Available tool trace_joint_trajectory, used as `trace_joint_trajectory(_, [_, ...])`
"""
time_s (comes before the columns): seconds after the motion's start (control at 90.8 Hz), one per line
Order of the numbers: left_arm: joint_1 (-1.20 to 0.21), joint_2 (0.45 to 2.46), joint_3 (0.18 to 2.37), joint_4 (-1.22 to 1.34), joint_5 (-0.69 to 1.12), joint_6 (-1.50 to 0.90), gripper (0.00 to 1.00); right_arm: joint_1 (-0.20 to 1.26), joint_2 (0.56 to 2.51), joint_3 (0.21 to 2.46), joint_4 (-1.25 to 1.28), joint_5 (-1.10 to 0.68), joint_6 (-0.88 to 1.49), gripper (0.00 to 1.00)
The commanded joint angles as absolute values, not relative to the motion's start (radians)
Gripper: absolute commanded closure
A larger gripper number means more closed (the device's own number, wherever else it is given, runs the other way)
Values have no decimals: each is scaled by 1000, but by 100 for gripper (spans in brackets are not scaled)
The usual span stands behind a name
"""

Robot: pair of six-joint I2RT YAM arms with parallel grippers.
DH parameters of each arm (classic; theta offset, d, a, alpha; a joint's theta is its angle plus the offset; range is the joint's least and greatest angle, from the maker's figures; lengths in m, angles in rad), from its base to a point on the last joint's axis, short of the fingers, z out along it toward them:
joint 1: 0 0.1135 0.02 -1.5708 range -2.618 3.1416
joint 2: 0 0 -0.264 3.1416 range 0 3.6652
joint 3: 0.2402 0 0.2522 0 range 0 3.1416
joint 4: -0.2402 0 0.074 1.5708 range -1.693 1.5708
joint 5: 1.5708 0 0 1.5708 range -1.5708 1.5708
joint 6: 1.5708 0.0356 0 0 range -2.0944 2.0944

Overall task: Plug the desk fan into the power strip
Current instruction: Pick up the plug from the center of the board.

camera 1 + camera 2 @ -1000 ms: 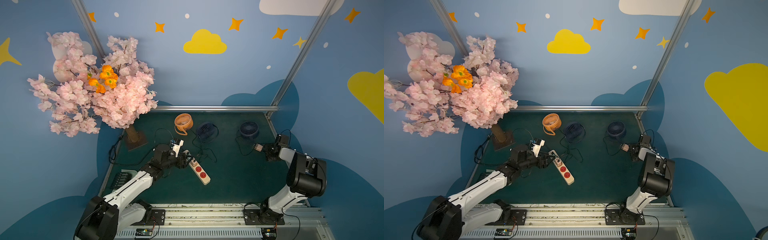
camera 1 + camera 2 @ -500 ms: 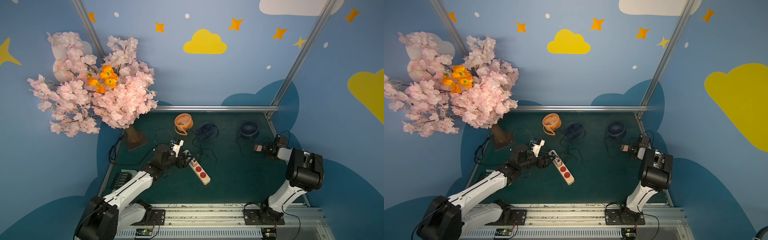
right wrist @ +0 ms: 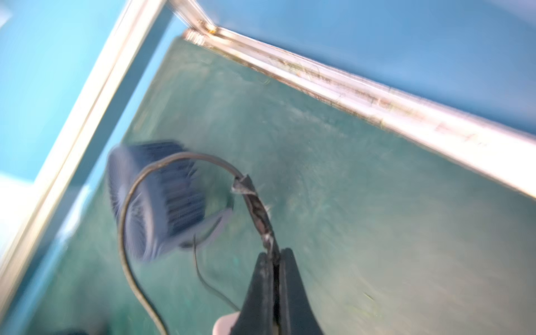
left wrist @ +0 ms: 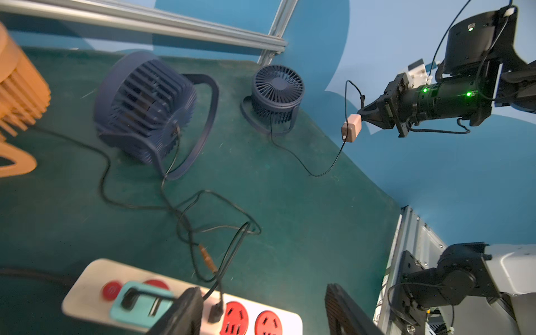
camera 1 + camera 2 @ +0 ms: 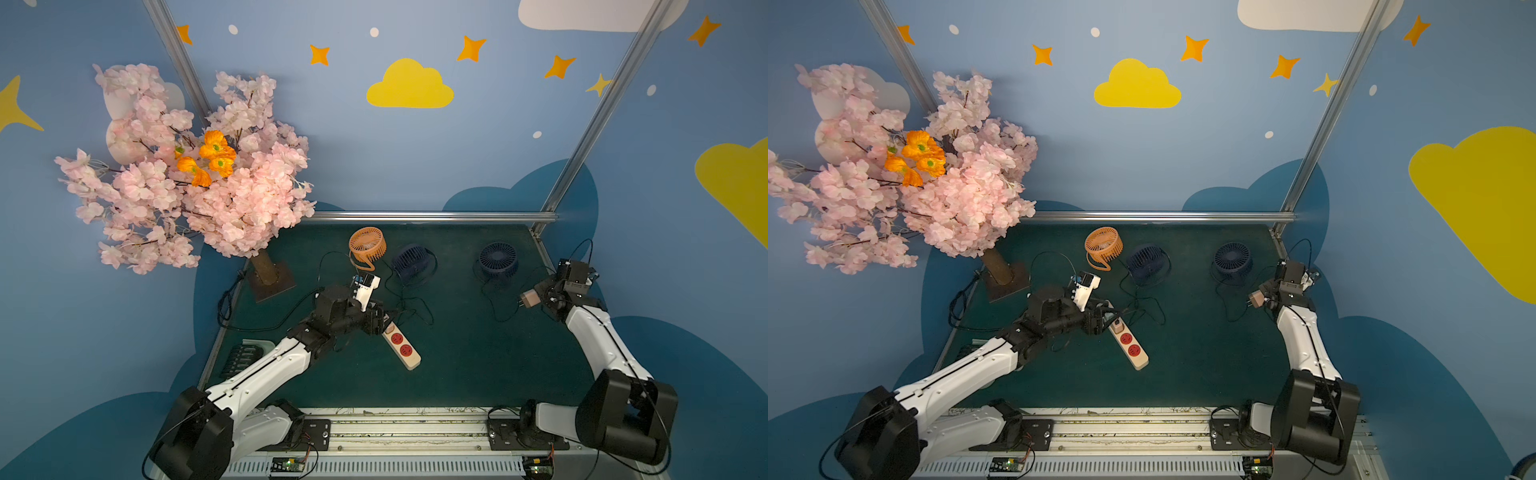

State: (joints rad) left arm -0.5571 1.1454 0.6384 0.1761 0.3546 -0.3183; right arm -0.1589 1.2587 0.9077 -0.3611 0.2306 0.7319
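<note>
Three small fans stand at the back of the green mat: an orange one (image 5: 366, 245), a navy one (image 5: 411, 259) and a navy desk fan (image 5: 497, 257) (image 5: 1231, 258) (image 4: 277, 90) (image 3: 156, 197) at the right. My right gripper (image 5: 538, 296) (image 5: 1264, 298) (image 4: 361, 114) (image 3: 274, 255) is shut on that fan's cord, beside its pinkish plug adapter (image 5: 528, 298) (image 4: 351, 127), held above the mat. The cream power strip (image 5: 402, 347) (image 5: 1130, 349) (image 4: 92, 287) lies mid-mat. My left gripper (image 5: 380, 320) (image 5: 1104, 318) (image 4: 261, 313) hovers open over its cord end.
A teal adapter (image 4: 139, 301) and a black plug (image 4: 216, 311) sit in the strip; two red sockets (image 4: 268, 323) show free. Loose black cords (image 5: 411, 307) tangle behind the strip. A blossom tree's base (image 5: 270, 278) stands back left. A dark rack (image 5: 245, 357) sits at the left edge.
My right gripper has closed on the fan's cord by the adapter, and that arm has shifted slightly. The left arm has shifted slightly too.
</note>
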Motion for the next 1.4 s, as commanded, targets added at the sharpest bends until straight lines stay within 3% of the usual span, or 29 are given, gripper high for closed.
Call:
trace_joint_trajectory(0.0, [-602,1180,695,222,393,-329,29,-95,1195,944,-587,344,585,100])
trace_joint_trajectory(0.385, [-844,1413,859,361,449,-363,27,374,1185,1073,-689,319,692,100])
trace_joint_trajectory(0.694, [-852,1590,884,529,432,-501,16,651,1314,1188,-651,252,744,100])
trace_joint_trajectory(0.958, [-787,1625,863,552,383,-592,17,713,1338,1206,-626,217,753,100])
trace_joint_trajectory(1.134, [-784,1634,870,554,411,-603,37,720,1338,1203,-626,226,755,100])
trace_joint_trajectory(1.388, [-799,1637,853,562,432,-613,43,719,1334,1198,-626,253,761,100])
